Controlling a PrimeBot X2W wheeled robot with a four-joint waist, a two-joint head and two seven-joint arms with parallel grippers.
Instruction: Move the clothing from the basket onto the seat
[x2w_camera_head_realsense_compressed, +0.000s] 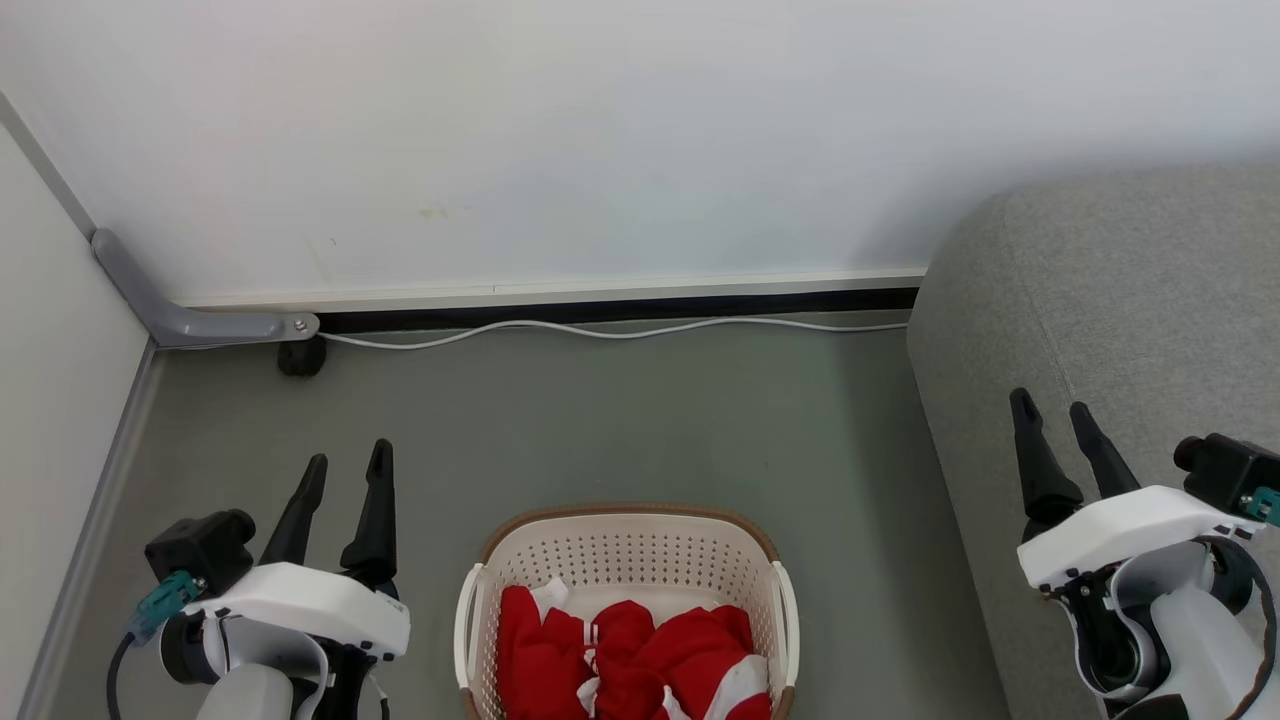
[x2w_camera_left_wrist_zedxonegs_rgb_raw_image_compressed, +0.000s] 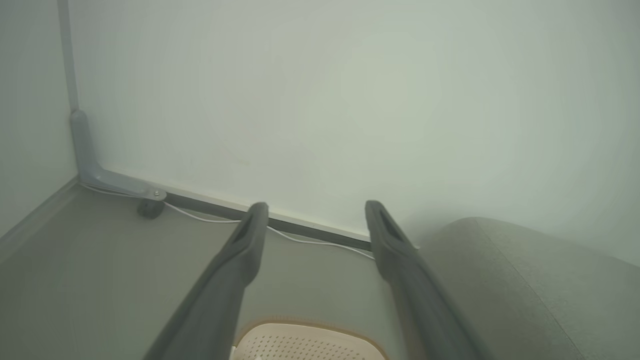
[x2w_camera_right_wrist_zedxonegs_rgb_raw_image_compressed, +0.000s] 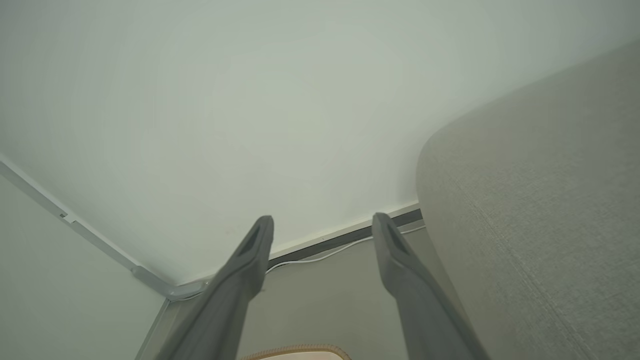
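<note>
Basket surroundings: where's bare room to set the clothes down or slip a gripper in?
The seat, right of the basket, lies bare where it shows. The floor is free between the basket and the white cable along the wall. Crowded: the clothing fills the basket's near part; only its far end has a gap.

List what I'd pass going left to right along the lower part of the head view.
From the left: left gripper, open → basket with the clothing inside → right gripper, open. I've left out the seat because it overlaps the right gripper.
</note>
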